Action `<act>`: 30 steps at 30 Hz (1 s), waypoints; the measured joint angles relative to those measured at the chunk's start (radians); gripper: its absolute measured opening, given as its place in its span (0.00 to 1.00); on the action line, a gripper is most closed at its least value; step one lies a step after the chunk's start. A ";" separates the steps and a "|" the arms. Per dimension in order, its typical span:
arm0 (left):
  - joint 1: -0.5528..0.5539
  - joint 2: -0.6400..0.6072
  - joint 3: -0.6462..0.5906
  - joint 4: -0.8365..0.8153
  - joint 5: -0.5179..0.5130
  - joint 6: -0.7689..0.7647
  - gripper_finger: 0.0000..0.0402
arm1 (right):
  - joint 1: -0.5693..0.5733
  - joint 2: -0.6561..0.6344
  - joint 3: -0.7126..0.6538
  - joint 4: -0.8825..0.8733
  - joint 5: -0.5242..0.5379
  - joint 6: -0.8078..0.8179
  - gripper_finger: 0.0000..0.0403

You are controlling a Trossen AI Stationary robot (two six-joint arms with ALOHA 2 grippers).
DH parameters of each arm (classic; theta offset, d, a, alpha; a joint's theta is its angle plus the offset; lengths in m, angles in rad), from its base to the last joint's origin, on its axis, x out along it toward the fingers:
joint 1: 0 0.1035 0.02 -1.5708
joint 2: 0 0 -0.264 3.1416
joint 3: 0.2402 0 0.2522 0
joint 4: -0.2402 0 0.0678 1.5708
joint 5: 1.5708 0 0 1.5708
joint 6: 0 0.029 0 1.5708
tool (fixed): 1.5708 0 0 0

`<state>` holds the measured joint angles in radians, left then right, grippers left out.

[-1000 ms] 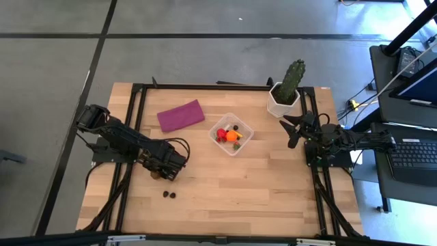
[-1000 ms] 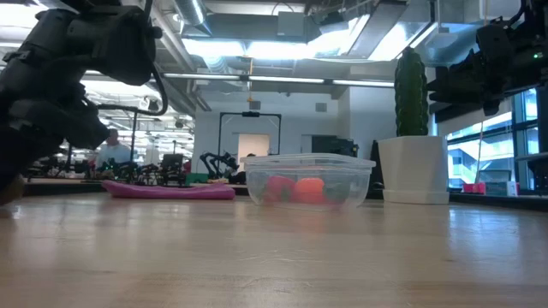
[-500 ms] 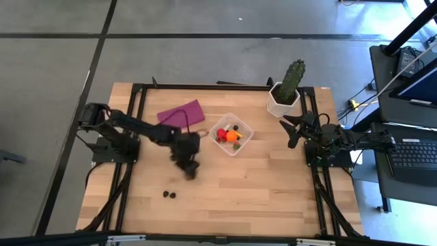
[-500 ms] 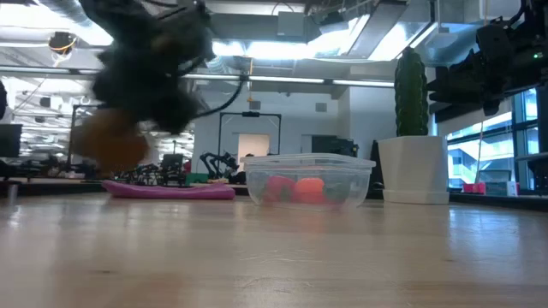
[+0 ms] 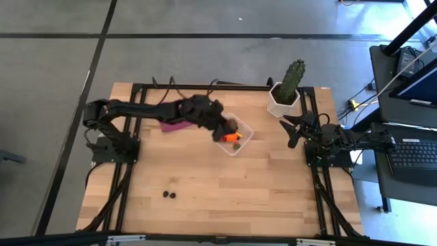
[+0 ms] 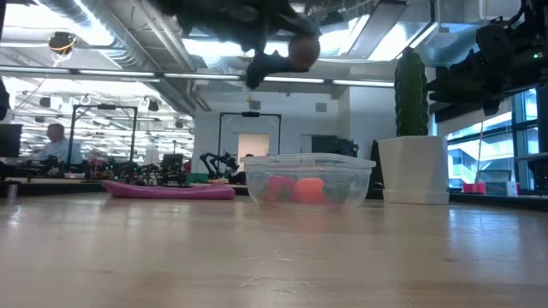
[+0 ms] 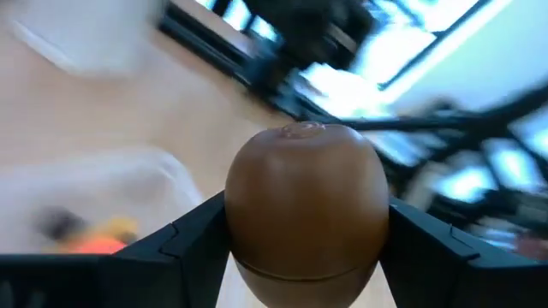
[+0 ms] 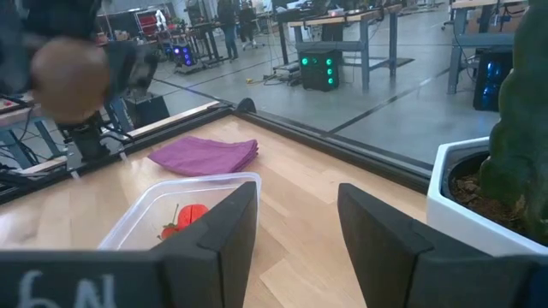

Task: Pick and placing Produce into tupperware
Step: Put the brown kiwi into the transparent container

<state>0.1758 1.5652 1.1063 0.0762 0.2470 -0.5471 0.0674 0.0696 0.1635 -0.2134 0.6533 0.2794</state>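
My left gripper [image 5: 229, 125] is shut on the brown kiwi-like oval [image 7: 306, 201] and hangs high over the far left part of the clear tupperware [image 5: 233, 137]. The kiwi also shows in the low view [image 6: 302, 51] and in the right wrist view [image 8: 73, 79]. In the tupperware lie a red strawberry, an orange piece [image 5: 233, 136] and dark berries. Two dark berries [image 5: 169, 195] rest on the table toward the near left. My right gripper [image 5: 290, 130] is open and empty at the table's right side. My left gripper pinches the kiwi between its two fingers [image 7: 184, 248], one on each of its opposite sides [image 7: 244, 231]. The kiwi is lifted clear, well above the tupperware's rim [image 6: 308, 158].
A purple cloth [image 5: 174, 121] lies far left of the tupperware, partly under my left arm. A green cactus in a white pot [image 5: 287, 89] stands at the far right corner. Black frame rails [image 5: 136, 137] run along the table's sides.
My left gripper has lifted the kiwi from the table's near left and carried it up and toward the far right. It now hangs over the tupperware. The two dark berries have stayed in place.
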 joint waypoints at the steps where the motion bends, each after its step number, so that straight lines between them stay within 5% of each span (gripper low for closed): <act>1: 0.002 0.012 0.052 -0.057 -0.044 0.044 0.61 | 0.000 0.000 0.000 0.000 0.000 0.000 0.42; 9: 0.000 0.165 0.403 -0.519 -0.274 0.195 0.61 | 0.000 0.000 0.000 0.006 0.000 0.000 0.42; 14: 0.008 0.308 0.519 -0.614 -0.291 0.191 0.61 | 0.000 0.000 0.000 0.007 0.000 0.003 0.42; 30: 0.063 0.556 0.577 -0.716 -0.291 0.190 0.61 | 0.000 0.000 0.000 0.000 0.000 0.025 0.42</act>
<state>0.2386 2.1212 1.6833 -0.6403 -0.0441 -0.3571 0.0677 0.0692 0.1635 -0.2133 0.6533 0.3046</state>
